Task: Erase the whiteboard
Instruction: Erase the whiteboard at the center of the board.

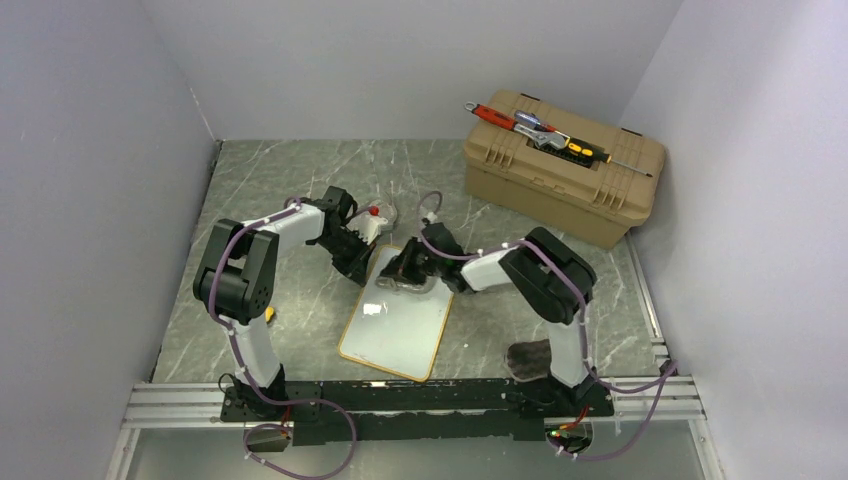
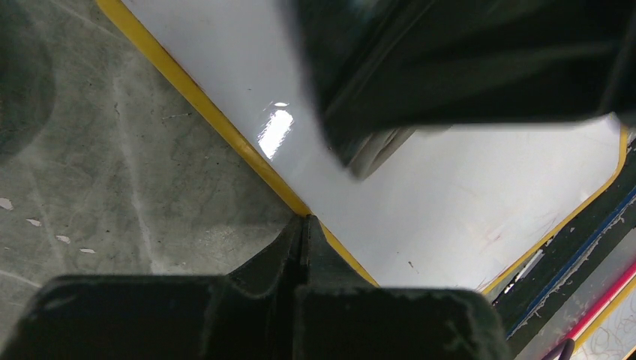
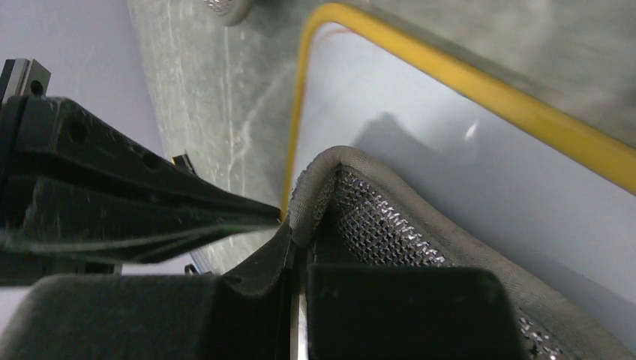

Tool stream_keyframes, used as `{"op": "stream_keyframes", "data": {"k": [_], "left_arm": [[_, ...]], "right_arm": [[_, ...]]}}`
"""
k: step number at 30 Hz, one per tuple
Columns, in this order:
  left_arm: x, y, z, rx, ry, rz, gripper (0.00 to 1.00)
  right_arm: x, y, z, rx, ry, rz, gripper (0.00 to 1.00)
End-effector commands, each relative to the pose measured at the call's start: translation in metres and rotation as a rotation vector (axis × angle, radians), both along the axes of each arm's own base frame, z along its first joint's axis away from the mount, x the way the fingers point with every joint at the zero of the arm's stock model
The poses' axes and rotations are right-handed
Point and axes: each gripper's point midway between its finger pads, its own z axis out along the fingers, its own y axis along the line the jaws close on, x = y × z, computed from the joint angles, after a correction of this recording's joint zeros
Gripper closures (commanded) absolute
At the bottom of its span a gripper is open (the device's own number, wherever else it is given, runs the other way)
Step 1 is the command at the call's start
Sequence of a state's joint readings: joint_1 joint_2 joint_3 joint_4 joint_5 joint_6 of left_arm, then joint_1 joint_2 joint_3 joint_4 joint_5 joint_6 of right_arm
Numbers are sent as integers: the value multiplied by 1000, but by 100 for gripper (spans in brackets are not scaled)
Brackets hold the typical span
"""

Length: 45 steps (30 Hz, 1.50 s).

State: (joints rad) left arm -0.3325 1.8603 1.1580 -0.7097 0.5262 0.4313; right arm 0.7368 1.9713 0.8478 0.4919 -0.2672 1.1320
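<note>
On the grey marbled table (image 1: 280, 180), the left gripper (image 1: 352, 255) reaches in from 9 o'clock to the far left corner of the whiteboard (image 1: 395, 325). In the left wrist view its jaws are pressed together with nothing between them, and the tips of the left gripper (image 2: 305, 221) touch the board's yellow frame. The whiteboard lies flat near the middle of the table, turned a little clockwise, its near edge close to the arm bases at 6 o'clock. Its face (image 2: 435, 195) is white and glossy.

Just past the board's far corner, at 12 o'clock from it, sits a small red-capped item (image 1: 377, 213); what it is cannot be told.

The right gripper (image 1: 405, 272) comes in from 3 o'clock over the board's far end. It is clamped on a grey mesh pad (image 3: 375, 217), which rests against the board's surface (image 3: 465, 157).

A dark cloth (image 1: 530, 360) lies by the right arm's base. At 2 o'clock stands a tan toolbox (image 1: 560, 180) with tools (image 1: 540, 132) on its lid.
</note>
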Motion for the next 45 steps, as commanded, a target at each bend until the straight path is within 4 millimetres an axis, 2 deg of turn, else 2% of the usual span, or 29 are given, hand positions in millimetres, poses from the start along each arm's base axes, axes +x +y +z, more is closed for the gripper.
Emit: {"op": "stream_keyframes", "data": {"k": [1, 4, 7, 8, 10, 16, 18, 20, 23, 24, 28, 30, 32, 35, 38, 42, 45], "left_arm": [[-10, 32, -37, 164, 10, -44, 97], [-10, 33, -37, 166, 5, -48, 97], [-9, 33, -37, 163, 0, -53, 97], [-9, 32, -37, 161, 2, -53, 97], [-9, 31, -38, 156, 9, -50, 97], [-10, 31, -37, 153, 10, -52, 97], [-10, 31, -37, 156, 10, -53, 97], [-10, 32, -38, 159, 10, -54, 97], [-10, 33, -39, 161, 9, -49, 97], [-9, 33, -39, 161, 7, -49, 97], [-10, 34, -39, 160, 7, -47, 97], [-10, 33, -39, 159, 5, -48, 97], [-9, 34, -39, 161, 3, -49, 97], [-6, 32, -38, 159, 4, -43, 97], [-1, 28, -34, 146, -1, -37, 97], [-1, 27, -34, 143, 6, -35, 97], [-3, 27, -36, 140, 14, -32, 97]], "right_arm": [[-57, -68, -116, -465, 285, 8, 100], [-24, -103, -103, -470, 247, -107, 100], [-3, -150, -88, -552, 189, -204, 100], [-6, -152, -90, -575, 199, -201, 100], [-12, -136, -100, -583, 215, -168, 100], [-15, -56, -121, -583, 207, -47, 100], [-11, -44, -120, -573, 199, -41, 100], [-10, -42, -114, -574, 191, -33, 100], [-17, -68, -108, -612, 194, -62, 100], [-32, -90, -112, -633, 223, -75, 100], [-73, -150, -100, -651, 247, -134, 100], [-90, -169, -91, -662, 238, -135, 100], [-102, -176, -85, -647, 232, -118, 100], [-111, -166, -84, -634, 240, -68, 100], [-102, -143, -87, -636, 236, -18, 100], [-88, -84, -95, -569, 224, 66, 100], [-102, -37, -109, -522, 244, 163, 100]]}}
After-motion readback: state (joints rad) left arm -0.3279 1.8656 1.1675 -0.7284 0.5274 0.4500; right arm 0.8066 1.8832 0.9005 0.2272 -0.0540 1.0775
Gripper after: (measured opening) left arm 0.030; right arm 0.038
